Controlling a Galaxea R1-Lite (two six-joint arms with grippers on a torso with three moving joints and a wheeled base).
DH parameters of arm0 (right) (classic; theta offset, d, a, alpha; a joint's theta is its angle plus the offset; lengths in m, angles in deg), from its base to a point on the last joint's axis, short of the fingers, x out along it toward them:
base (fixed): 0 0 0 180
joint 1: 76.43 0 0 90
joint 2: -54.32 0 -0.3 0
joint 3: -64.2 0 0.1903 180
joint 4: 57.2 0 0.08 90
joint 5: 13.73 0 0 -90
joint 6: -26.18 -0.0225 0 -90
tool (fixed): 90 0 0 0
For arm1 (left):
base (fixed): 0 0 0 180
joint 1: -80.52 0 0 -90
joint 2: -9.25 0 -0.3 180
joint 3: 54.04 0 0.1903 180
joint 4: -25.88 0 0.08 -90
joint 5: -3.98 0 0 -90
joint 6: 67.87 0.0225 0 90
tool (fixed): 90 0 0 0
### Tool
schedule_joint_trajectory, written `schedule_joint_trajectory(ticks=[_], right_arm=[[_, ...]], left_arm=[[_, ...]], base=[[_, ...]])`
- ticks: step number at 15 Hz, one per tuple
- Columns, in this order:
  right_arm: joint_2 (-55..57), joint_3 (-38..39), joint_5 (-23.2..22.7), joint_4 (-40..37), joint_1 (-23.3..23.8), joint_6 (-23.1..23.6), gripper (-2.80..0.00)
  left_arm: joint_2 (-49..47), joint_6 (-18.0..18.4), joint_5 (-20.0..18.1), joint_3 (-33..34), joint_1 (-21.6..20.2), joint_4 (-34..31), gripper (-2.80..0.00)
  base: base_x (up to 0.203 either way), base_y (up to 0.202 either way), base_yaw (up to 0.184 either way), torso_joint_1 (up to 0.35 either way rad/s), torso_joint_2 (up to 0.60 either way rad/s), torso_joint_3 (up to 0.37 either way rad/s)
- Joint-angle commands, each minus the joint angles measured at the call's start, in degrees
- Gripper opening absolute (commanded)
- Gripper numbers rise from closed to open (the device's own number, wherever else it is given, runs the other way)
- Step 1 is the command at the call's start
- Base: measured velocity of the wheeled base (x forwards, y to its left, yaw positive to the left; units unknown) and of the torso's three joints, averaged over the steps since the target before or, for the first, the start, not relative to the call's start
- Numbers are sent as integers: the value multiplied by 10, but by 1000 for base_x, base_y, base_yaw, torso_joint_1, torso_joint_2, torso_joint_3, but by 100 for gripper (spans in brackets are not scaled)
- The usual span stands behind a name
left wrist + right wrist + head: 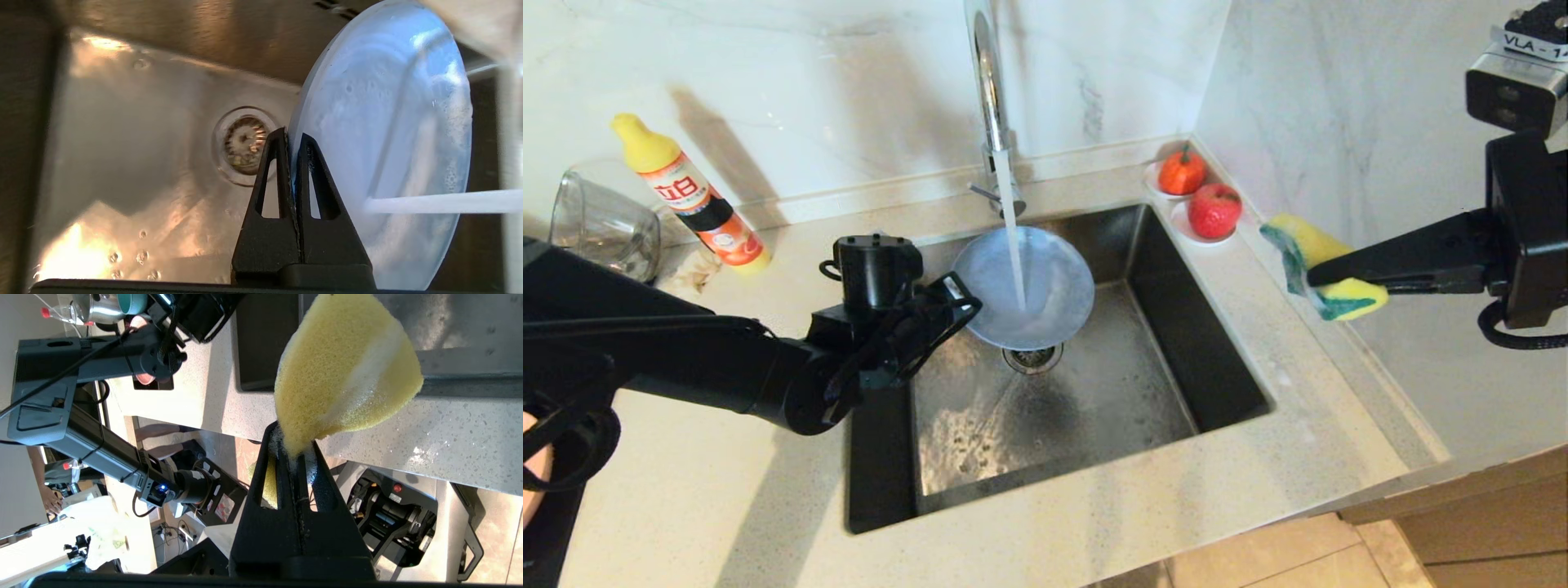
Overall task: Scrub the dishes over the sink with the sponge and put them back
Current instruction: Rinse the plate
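A: What has the left claw (960, 298) got?

B: It is clamped tight on the rim of the grey-blue plate (1023, 287), holding it tilted on edge over the sink (1209, 359), above the drain (1032, 357). Water from the faucet (990, 90) runs straight onto the plate's face. The left wrist view shows both fingers (273, 163) pinching the plate (384, 134) edge, with the drain (244, 143) behind them.

A: And the sponge?

B: The yellow sponge (1327, 265) with its green layer is squeezed in the right claw (1319, 273), which is closed hard on it. It hangs in the air over the bench (1258, 457) to the right of the sink, well apart from the plate. In the right wrist view the sponge (347, 367) bulges out past the fingertips, foamy where it is pinched.

A: Anything else nearby?

B: A soap bottle (690, 194) and a glass jug (603, 224) lie on the bench left of the sink.
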Motion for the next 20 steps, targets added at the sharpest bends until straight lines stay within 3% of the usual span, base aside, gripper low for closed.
schedule_joint_trajectory(ticks=[1,8,11,16,20], right_arm=[[-7,7,-3,-2,0,-2,-280],[-12,28,-18,-2,0,-3,-280],[-9,32,-18,-2,0,-3,-280],[-12,61,-18,31,0,-4,-280],[-12,64,-18,34,0,-5,-280]], left_arm=[[2,-5,-7,-7,0,-5,-280],[13,-42,-45,11,3,-71,-280],[16,-28,-33,17,-1,-110,-280],[40,8,-21,51,-10,-105,-280],[58,24,16,48,-22,-97,-280]], base=[[0,0,0,0,0,0],[0,0,0,0,0,0],[0,0,0,0,0,0],[0,0,0,0,0,0],[0,0,0,0,0,0]])
